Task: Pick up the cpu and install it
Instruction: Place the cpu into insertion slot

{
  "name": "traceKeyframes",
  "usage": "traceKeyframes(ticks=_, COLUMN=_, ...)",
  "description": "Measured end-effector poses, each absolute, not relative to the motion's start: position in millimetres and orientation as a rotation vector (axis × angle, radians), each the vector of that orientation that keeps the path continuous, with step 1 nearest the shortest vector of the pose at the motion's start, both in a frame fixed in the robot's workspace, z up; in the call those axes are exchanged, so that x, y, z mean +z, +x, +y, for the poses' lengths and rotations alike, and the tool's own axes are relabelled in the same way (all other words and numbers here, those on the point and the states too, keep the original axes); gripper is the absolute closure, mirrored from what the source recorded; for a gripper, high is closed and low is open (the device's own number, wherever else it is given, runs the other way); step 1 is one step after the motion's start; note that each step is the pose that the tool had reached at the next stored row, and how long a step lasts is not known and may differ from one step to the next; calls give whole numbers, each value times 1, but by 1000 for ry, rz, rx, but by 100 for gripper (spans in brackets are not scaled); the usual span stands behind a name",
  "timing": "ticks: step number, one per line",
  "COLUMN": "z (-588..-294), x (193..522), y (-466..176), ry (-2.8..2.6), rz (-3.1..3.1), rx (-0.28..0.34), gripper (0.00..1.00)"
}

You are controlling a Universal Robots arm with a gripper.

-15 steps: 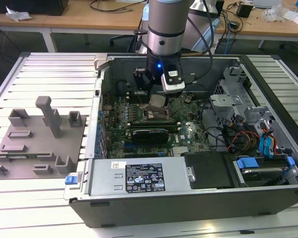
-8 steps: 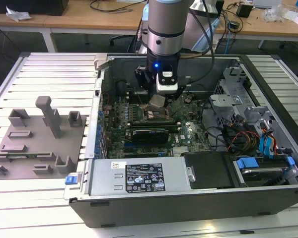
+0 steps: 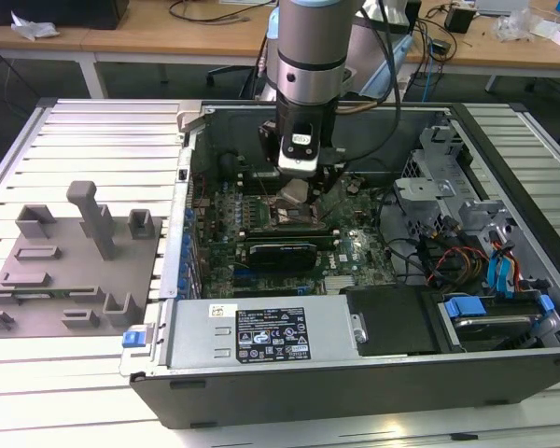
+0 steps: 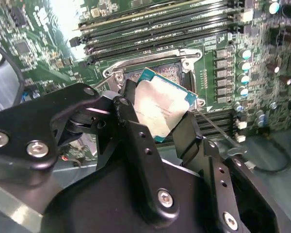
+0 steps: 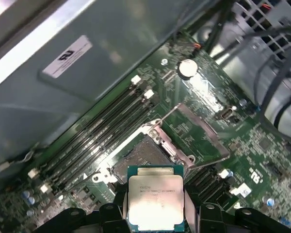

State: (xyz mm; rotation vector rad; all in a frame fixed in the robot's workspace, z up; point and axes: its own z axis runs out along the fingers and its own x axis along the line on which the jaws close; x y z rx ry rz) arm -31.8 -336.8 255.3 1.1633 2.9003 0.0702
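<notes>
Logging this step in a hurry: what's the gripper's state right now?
Gripper: closed on the cpu, holding it above the open socket.

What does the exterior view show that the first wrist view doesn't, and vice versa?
Exterior view: the arm, the whole computer case and the grey fixture tray on the exterior view's left.
First wrist view: the raised metal plate, a coin battery and a white label on the case wall.
Both: the gripper shut on the cpu, over the open socket on the motherboard.
</notes>
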Motion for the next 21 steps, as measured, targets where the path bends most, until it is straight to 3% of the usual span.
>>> traceKeyframes(ticks=21, z=-337, x=254, y=-32, ry=1753, rz=2576, rx=63, gripper=45)
